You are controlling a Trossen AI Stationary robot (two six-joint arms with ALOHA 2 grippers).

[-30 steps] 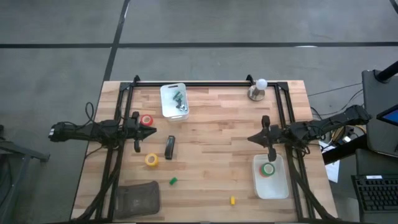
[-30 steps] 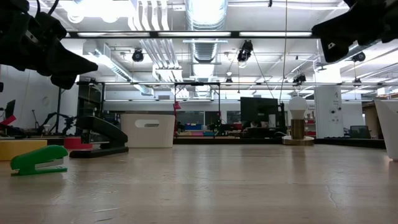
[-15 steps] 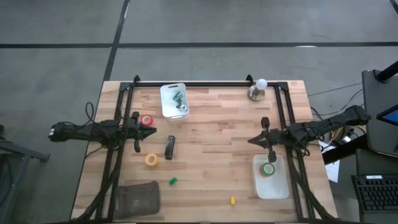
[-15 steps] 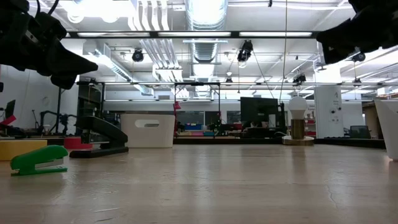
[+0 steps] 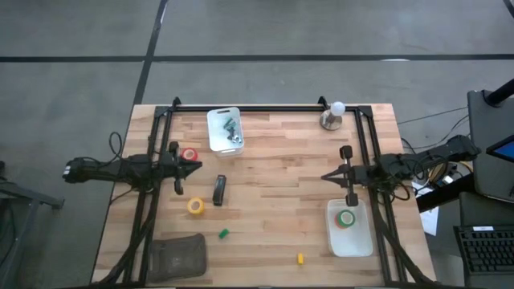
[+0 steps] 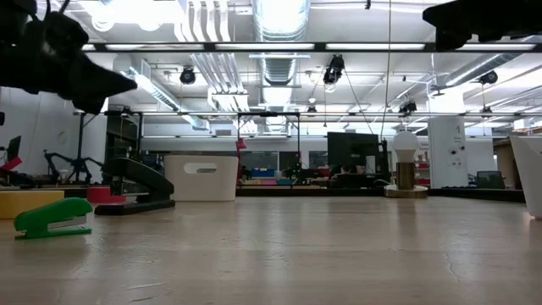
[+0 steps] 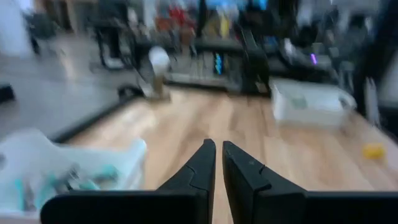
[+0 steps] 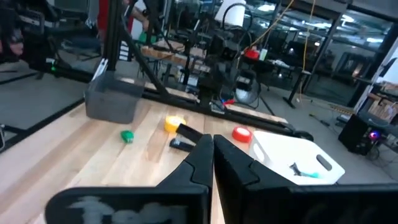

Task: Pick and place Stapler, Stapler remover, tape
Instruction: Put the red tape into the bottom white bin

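Right pincer (image 5: 325, 177), closed and empty, has drawn back; left pincer (image 5: 198, 166) nearly closed, empty, above the pale wooden plank counter (image 5: 273, 217).

Bright ceiling lights (image 6: 279, 17) shine from above me and glare on the table (image 6: 296, 246). My left wrist view is blurred; the others are sharper.

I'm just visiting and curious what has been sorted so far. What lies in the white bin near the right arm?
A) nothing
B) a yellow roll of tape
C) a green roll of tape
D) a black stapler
C: seen from above, the green tape roll lies inside the white bin by the right arm.
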